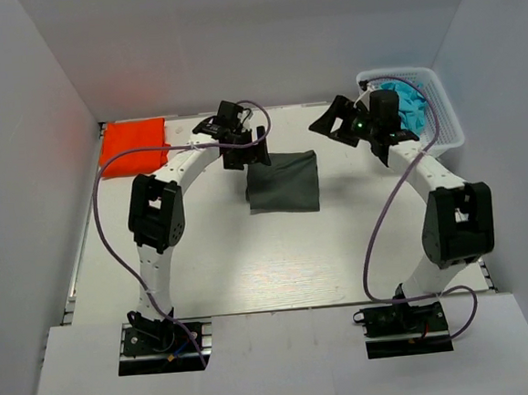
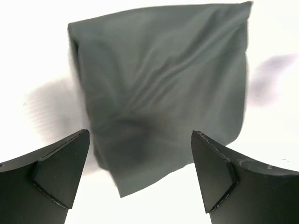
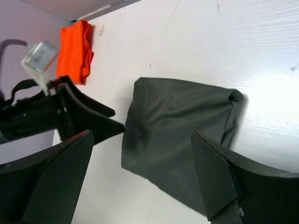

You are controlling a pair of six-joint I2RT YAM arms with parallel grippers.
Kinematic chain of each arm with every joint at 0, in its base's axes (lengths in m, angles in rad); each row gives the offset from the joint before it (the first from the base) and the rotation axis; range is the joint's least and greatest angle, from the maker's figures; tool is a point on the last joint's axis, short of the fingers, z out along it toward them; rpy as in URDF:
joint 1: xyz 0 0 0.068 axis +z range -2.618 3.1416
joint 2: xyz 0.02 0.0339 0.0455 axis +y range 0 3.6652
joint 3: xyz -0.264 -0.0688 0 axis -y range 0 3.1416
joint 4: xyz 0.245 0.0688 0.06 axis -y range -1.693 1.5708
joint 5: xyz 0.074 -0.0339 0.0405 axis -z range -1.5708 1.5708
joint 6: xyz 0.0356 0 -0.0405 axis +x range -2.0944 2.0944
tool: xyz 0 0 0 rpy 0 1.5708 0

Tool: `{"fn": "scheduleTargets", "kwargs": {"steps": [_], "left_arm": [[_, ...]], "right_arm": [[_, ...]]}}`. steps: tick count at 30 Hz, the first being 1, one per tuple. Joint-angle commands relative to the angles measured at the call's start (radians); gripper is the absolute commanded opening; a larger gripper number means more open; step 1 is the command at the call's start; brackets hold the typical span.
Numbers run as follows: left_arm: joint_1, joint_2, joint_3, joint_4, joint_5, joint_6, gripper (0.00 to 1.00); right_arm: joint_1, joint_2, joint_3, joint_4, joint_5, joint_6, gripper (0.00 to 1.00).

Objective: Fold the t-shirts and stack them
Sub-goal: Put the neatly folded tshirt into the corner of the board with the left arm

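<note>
The dark charcoal-grey t-shirt point(image 1: 284, 182) lies folded into a small rectangle at the table's middle; it also shows in the left wrist view point(image 2: 161, 93) and the right wrist view point(image 3: 180, 140). The orange-red t-shirt point(image 1: 134, 145) lies folded at the far left corner, also in the right wrist view point(image 3: 74, 50). My left gripper point(image 1: 245, 151) is open and empty, just above the grey shirt's far left corner point(image 2: 140, 179). My right gripper point(image 1: 339, 123) is open and empty, raised to the right of the grey shirt point(image 3: 140, 175).
A white plastic basket point(image 1: 436, 115) holding blue cloth point(image 1: 412, 103) stands at the far right. White walls close in the table on the left, back and right. A white board covers the near edge by the arm bases.
</note>
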Motion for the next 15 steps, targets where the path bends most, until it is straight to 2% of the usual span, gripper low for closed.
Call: {"fn": "scheduleTargets", "kwargs": {"steps": [1,10,15], "left_arm": [[-0.004,0.01,0.006,-0.079,-0.065,0.001,1.0],[-0.022,0.1,-0.008,-0.039,-0.096,-0.008,1.0],[-0.076,0.152,-0.019,-0.039,-0.105,0.006,0.87]], "right_arm": [[-0.008,-0.078,-0.081,-0.026,0.082,-0.057,0.9],[-0.008,-0.241,-0.216,-0.067,0.108,-0.068,0.9],[-0.008,-0.291,-0.251,-0.079,0.122,-0.081,0.9]]}}
